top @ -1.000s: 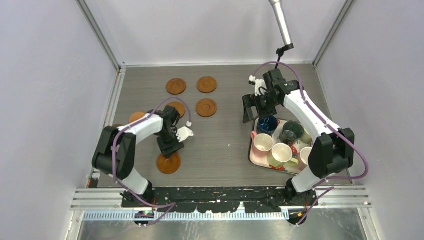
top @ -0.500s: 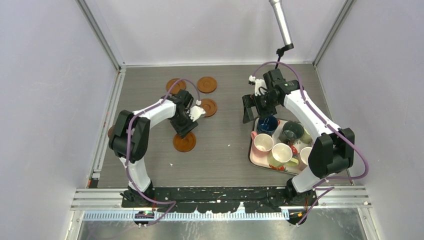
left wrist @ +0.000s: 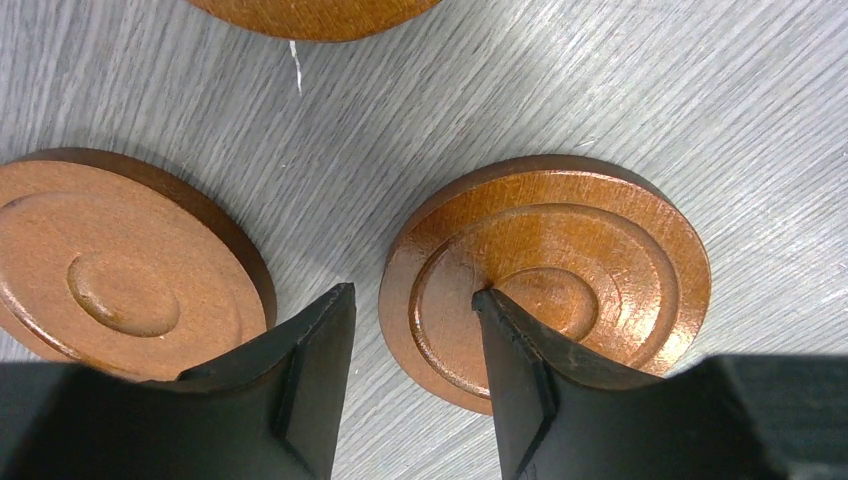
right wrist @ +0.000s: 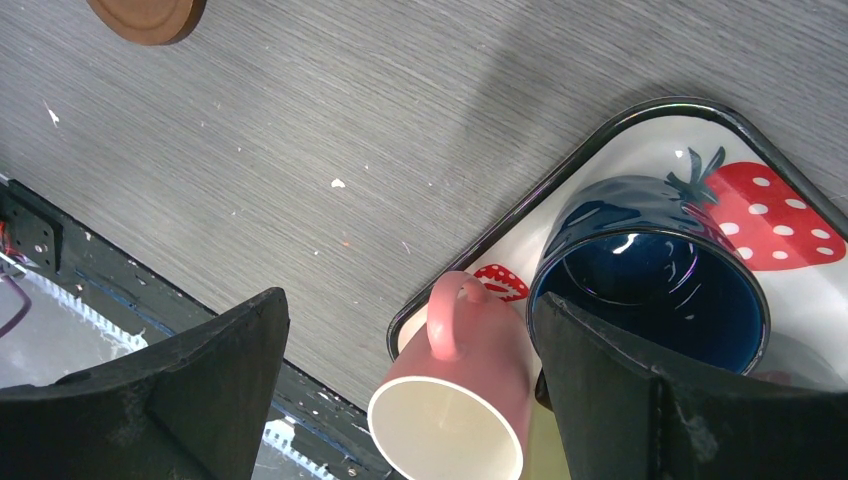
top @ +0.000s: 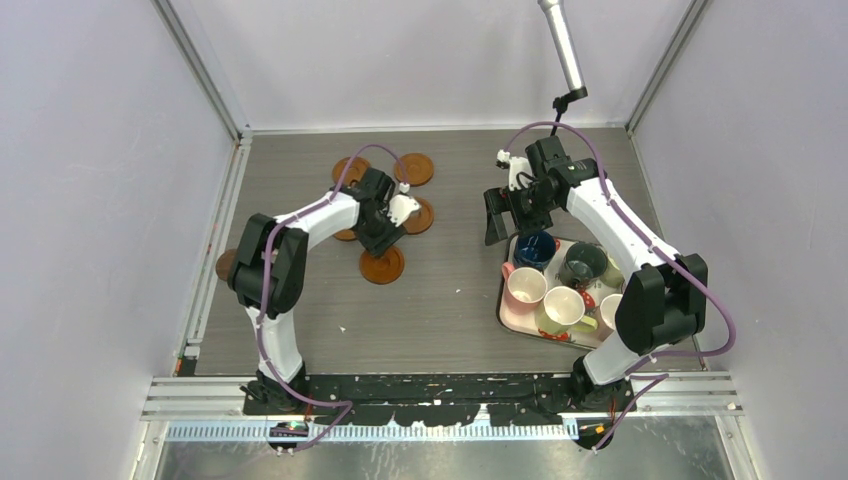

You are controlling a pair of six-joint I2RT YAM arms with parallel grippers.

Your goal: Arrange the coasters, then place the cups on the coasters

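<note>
One coaster (left wrist: 590, 250) sits ungripped with its near rim between the left fingers (left wrist: 412, 300), rest of it sticking out ahead; right fingers (right wrist: 410, 305) just gape wide over the blue cup (right wrist: 650, 280).

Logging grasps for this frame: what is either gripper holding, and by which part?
The left gripper only straddles the glossy coaster's near rim without gripping it, one finger outside, one on its face. The right gripper is open, holding nothing.
</note>
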